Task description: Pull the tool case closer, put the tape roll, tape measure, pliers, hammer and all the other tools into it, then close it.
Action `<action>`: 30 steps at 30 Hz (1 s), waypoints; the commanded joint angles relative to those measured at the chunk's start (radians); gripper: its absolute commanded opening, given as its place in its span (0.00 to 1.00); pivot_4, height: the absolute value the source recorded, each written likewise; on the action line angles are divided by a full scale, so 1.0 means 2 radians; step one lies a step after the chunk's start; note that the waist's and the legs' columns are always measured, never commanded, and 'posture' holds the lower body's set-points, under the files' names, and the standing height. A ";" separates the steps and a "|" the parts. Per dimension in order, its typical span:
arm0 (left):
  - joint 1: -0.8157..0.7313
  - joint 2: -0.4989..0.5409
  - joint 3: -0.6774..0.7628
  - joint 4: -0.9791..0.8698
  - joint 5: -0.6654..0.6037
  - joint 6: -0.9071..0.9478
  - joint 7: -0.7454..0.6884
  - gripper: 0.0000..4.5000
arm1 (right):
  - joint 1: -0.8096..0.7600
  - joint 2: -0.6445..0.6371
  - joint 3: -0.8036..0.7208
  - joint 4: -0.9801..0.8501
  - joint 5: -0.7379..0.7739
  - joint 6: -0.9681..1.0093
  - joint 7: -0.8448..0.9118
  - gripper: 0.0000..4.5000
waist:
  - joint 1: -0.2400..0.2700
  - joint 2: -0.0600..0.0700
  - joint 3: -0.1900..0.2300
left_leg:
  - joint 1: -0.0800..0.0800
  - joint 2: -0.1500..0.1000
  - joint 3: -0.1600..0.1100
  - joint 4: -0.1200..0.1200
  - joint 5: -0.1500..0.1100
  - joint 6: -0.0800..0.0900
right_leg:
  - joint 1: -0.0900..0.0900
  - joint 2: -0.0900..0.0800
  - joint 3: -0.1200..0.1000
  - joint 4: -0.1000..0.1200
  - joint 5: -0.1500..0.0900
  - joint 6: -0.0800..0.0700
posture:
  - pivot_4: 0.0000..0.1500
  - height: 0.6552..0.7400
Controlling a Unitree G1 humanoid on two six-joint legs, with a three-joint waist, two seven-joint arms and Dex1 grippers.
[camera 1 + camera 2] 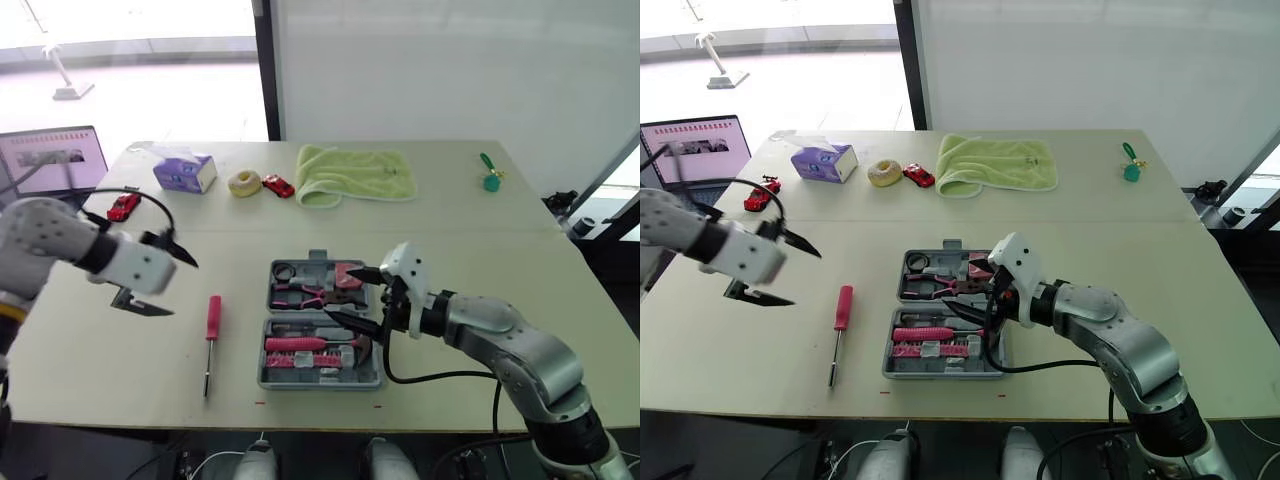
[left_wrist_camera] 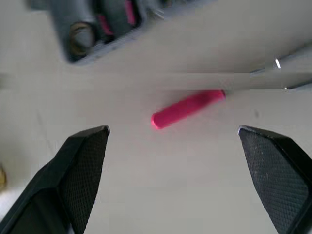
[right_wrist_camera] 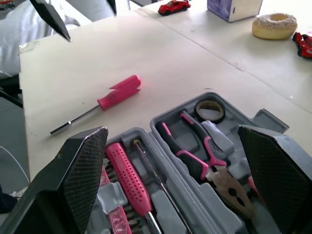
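The pale surface [image 1: 500, 250] carries a green towel [image 1: 355, 172] at the far side. The grey case [image 1: 318, 257] lies open and flat near the front middle. The right pincer [image 1: 345, 293] hangs spread wide over the case's right edge. The left pincer [image 1: 182, 288], also wide and empty, hovers well to the left. A tissue box [image 1: 185, 172] sits far left. A pink screwdriver [image 1: 212, 325] lies on the surface between the left pincer and the case. Pliers [image 3: 204, 156] and a tape roll [image 3: 210, 110] lie in the far half of the case. A doughnut [image 1: 244, 183] rests just beside a red toy car [image 1: 278, 186].
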 commanded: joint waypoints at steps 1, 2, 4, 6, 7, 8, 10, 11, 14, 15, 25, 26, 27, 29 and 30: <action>-0.057 -0.022 -0.068 0.113 0.067 -0.178 -0.015 0.98 | 0.001 0.007 -0.008 -0.020 0.003 -0.004 -0.012 1.00 | -0.008 0.000 0.000 | 0.000 0.000 0.000 0.000 0.000 0.000 | 0.000 0.000 0.000 0.000 0.000 0.000 | 1.00 1.00; -0.070 -0.034 -0.100 0.134 0.074 -0.215 -0.015 0.98 | 0.006 0.009 -0.007 -0.025 0.001 -0.003 -0.018 1.00 | -0.010 -0.001 0.000 | 0.000 0.000 0.000 0.000 0.000 0.001 | 0.000 0.000 0.000 0.000 0.000 0.001 | 1.00 1.00; -0.088 -0.052 -0.150 0.158 0.079 -0.262 -0.015 0.98 | 0.013 0.013 -0.004 -0.032 -0.002 -0.002 -0.029 1.00 | -0.011 -0.001 0.000 | 0.000 0.000 0.000 -0.001 -0.001 0.002 | -0.001 0.000 0.000 0.002 0.000 0.002 | 1.00 1.00; -0.100 -0.076 -0.188 0.169 0.071 -0.279 -0.015 0.98 | 0.018 0.018 -0.003 -0.041 0.000 0.001 -0.041 1.00 | -0.011 -0.001 0.000 | 0.000 0.001 0.000 -0.001 -0.002 0.003 | -0.001 0.000 0.000 0.003 0.000 0.003 | 1.00 1.00; -0.106 -0.083 -0.199 0.177 0.068 -0.286 -0.015 0.98 | 0.018 0.019 -0.003 -0.043 0.001 0.002 -0.044 1.00 | -0.011 -0.001 0.001 | 0.000 0.001 0.000 0.000 -0.002 0.003 | -0.001 0.000 0.000 0.003 0.000 0.003 | 1.00 1.00; -0.105 -0.100 -0.205 0.182 0.068 -0.287 -0.015 0.98 | 0.021 0.021 -0.003 -0.047 0.000 0.004 -0.049 1.00 | -0.011 -0.001 0.001 | 0.000 0.001 0.000 0.000 -0.002 0.003 | -0.001 0.000 0.000 0.003 0.000 0.003 | 1.00 1.00; -0.098 -0.130 -0.209 0.196 0.086 -0.293 -0.006 0.98 | 0.028 0.022 -0.005 -0.055 -0.001 0.008 -0.059 1.00 | -0.010 -0.001 0.001 | 0.000 0.001 0.000 0.001 -0.002 0.003 | -0.001 0.000 0.000 0.003 0.000 0.003 | 1.00 1.00; -0.095 -0.144 -0.207 0.206 0.104 -0.295 0.009 0.98 | 0.031 0.023 -0.007 -0.061 0.000 0.010 -0.064 1.00 | -0.010 -0.001 0.001 | 0.000 0.001 0.000 0.001 -0.002 0.003 | -0.001 0.000 0.000 0.003 0.000 0.003 | 1.00 1.00; -0.087 -0.167 -0.204 0.236 0.184 -0.297 0.074 0.98 | 0.036 0.023 -0.016 -0.074 0.006 0.021 -0.077 1.00 | -0.010 -0.001 0.001 | 0.000 0.001 0.000 0.001 -0.002 0.003 | 0.000 0.000 0.000 0.003 0.000 0.003 | 1.00 1.00; -0.084 -0.169 -0.207 0.243 0.213 -0.297 0.094 0.98 | 0.038 0.022 -0.019 -0.078 0.007 0.025 -0.080 1.00 | -0.011 -0.001 0.001 | 0.001 0.001 0.000 0.001 -0.002 0.003 | 0.000 0.000 0.000 0.003 0.000 0.003 | 1.00 1.00; -0.086 -0.179 -0.228 0.284 0.365 -0.280 0.256 0.37 | 0.042 0.022 -0.028 -0.095 0.017 0.044 -0.095 1.00 | -0.008 0.001 -0.001 | 0.007 0.001 0.000 0.001 -0.001 0.003 | 0.006 0.000 0.000 0.004 0.000 0.004 | 1.00 1.00; -0.087 -0.180 -0.229 0.287 0.375 -0.279 0.271 0.26 | 0.042 0.022 -0.028 -0.096 0.018 0.044 -0.096 1.00 | -0.008 0.002 -0.001 | 0.008 0.001 0.000 0.000 -0.001 0.003 | 0.006 0.000 0.000 0.004 0.000 0.004 | 1.00 1.00; -0.088 -0.181 -0.231 0.291 0.385 -0.278 0.285 0.16 | 0.042 0.022 -0.028 -0.096 0.018 0.045 -0.096 1.00 | -0.008 0.002 -0.001 | 0.009 0.001 0.000 0.000 -0.002 0.003 | 0.008 0.000 0.000 0.004 0.000 0.004 | 1.00 1.00; -0.089 -0.184 -0.230 0.299 0.397 -0.276 0.309 0.00 | 0.043 0.022 -0.028 -0.097 0.019 0.044 -0.096 1.00 | -0.008 0.004 -0.002 | 0.010 0.001 0.000 0.000 -0.002 0.003 | 0.009 0.000 0.000 0.004 0.000 0.004 | 1.00 1.00; -0.090 -0.184 -0.229 0.302 0.401 -0.277 0.321 0.00 | 0.043 0.022 -0.028 -0.096 0.019 0.044 -0.097 1.00 | -0.007 0.006 -0.003 | 0.010 0.001 0.000 0.000 -0.002 0.003 | 0.009 0.000 0.000 0.004 0.000 0.004 | 1.00 1.00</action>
